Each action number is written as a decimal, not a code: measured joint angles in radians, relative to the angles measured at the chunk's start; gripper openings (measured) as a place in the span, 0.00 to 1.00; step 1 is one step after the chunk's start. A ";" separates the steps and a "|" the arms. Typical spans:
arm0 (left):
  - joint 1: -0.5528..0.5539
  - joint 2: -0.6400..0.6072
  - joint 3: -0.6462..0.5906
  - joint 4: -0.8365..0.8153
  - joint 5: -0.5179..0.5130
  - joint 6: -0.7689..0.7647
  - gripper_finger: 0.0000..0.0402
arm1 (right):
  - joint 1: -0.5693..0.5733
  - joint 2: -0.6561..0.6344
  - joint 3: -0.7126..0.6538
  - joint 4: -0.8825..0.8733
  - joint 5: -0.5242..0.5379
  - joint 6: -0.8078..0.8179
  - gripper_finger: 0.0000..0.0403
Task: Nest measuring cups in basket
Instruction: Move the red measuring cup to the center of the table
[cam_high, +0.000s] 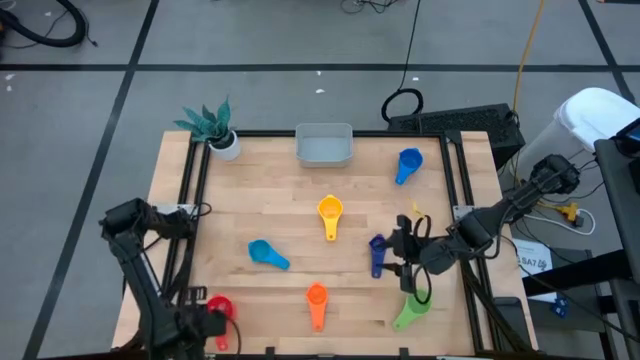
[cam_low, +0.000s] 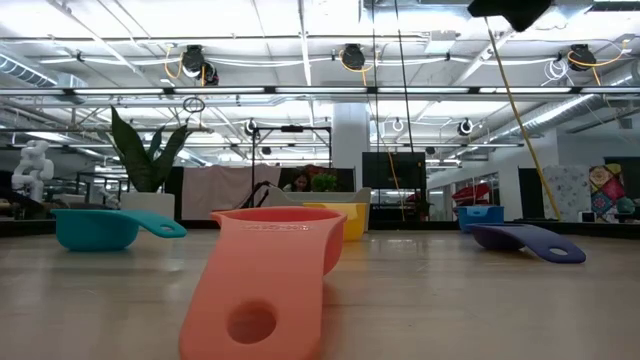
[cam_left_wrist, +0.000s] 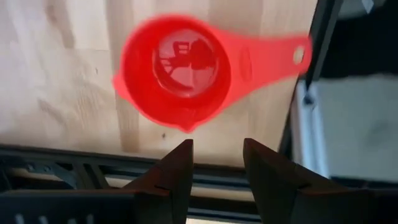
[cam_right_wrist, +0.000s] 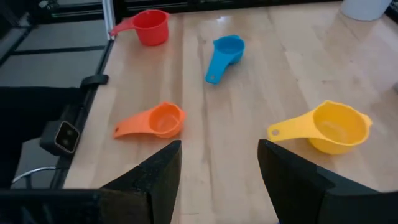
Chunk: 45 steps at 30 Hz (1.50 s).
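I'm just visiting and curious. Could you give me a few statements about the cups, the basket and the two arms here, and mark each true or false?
1. The basket holds no cups. True.
2. The red cup lies next to the left gripper. True.
3. The right gripper is holding the yellow cup. False: its fingers are apart with nothing between them, and the yellow cup sits on the table.
4. The orange cup is nested inside the green cup. False: they lie apart on the table.
5. A potted plant stands at a table corner. True.
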<state>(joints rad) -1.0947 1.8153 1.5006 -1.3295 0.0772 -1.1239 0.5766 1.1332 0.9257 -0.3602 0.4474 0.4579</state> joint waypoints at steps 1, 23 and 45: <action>-0.010 0.011 -0.003 -0.001 -0.001 0.023 0.36 | 0.006 0.000 0.000 0.010 0.002 0.005 0.51; -0.053 0.040 -0.011 0.070 -0.098 0.321 0.36 | 0.027 0.058 0.000 0.057 0.050 0.087 0.51; -0.055 0.040 -0.198 0.224 -0.105 0.317 0.36 | 0.027 0.064 0.000 0.065 0.050 0.108 0.51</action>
<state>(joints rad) -1.1496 1.8557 1.3027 -1.1050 -0.0276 -0.8066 0.6041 1.1969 0.9257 -0.2952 0.4975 0.5655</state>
